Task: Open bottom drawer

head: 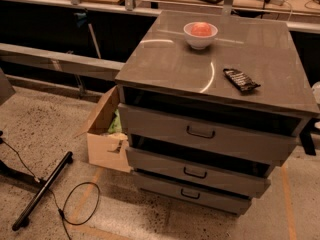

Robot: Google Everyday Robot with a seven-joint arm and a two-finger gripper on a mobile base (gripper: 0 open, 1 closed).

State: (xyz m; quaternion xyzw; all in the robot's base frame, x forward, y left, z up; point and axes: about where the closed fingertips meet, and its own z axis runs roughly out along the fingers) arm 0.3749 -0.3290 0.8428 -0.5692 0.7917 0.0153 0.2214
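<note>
The grey cabinet [210, 64] has three drawers stacked in its front. The bottom drawer [220, 200] has the slimmest grey front, with a small black loop handle [190, 194] at its centre. Its front sits just under the middle drawer [150, 160], and none of its inside shows. The top drawer [150, 124] has the tallest front. My gripper [315, 94] shows only as a pale sliver at the right edge, beside the cabinet at about top-drawer height and well away from the bottom drawer's handle.
A white bowl [200, 35] holding a pink round thing and a dark snack bag [241, 80] lie on the cabinet top. An open cardboard box [104, 139] stands against the cabinet's left side. A black stand leg [42, 191] and a cable loop [80, 210] lie on the floor at left.
</note>
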